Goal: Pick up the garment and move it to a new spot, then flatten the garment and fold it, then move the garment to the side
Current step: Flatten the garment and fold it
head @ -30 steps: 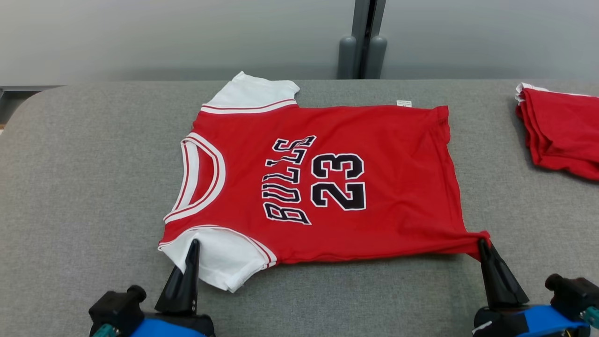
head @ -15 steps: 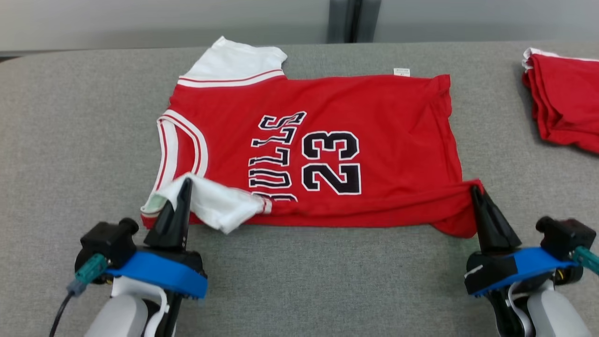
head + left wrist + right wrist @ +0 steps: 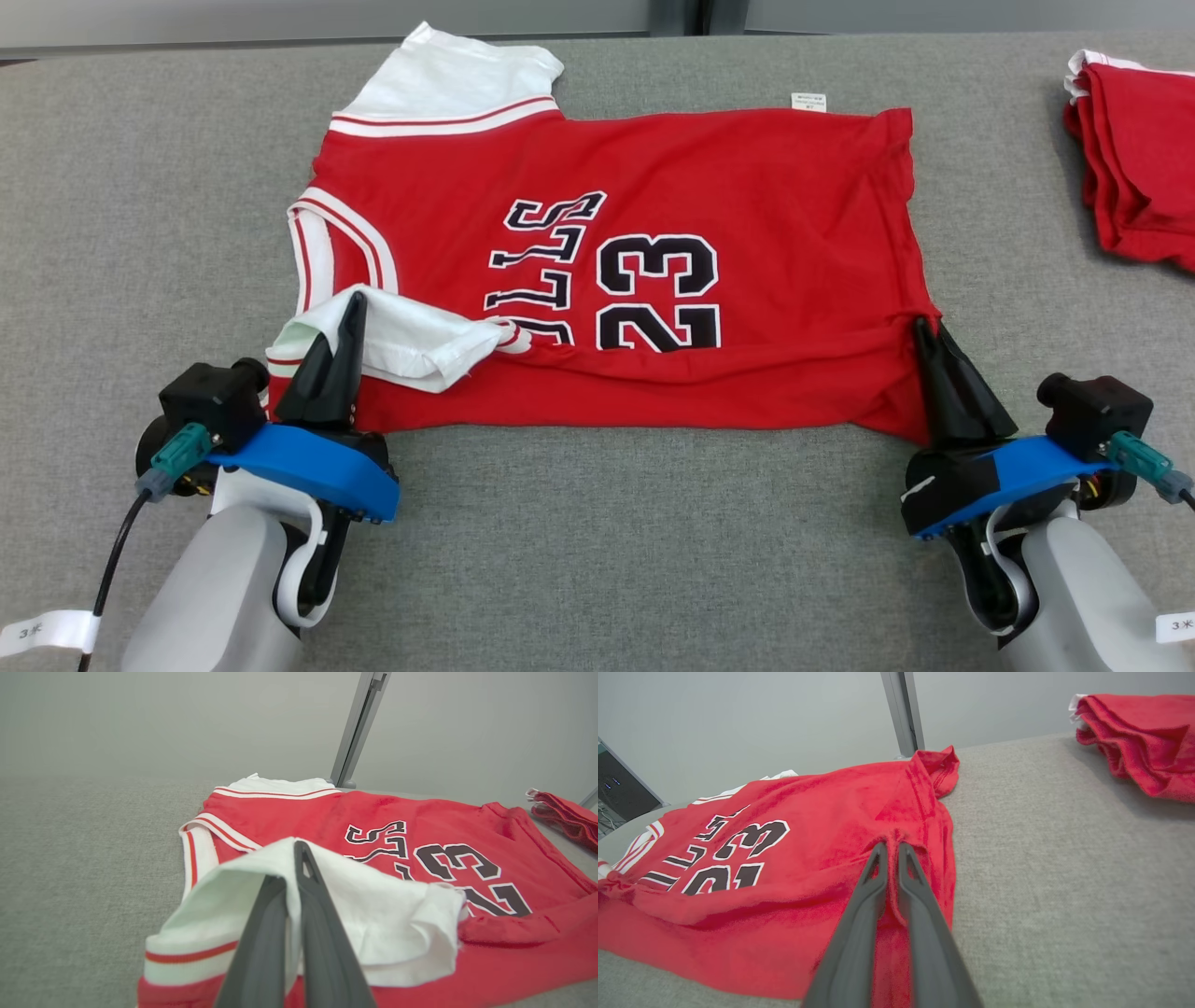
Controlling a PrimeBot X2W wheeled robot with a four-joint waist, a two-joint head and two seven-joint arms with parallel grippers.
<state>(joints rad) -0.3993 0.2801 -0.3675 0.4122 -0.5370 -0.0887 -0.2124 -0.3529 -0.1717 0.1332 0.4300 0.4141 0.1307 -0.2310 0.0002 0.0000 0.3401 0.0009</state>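
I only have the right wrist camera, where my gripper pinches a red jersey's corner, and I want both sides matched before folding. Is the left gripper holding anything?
Observer: Yes, the left gripper is shut on the near white sleeve of the jersey, lifted and doubled over its red front.
Operator: Anything along the far edge?
Observer: A small white tag pokes out from the far edge onto the table.

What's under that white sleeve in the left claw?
The red jersey front. The white sleeve, pinched in the left claw, drapes over it, hiding part of the black lettering.
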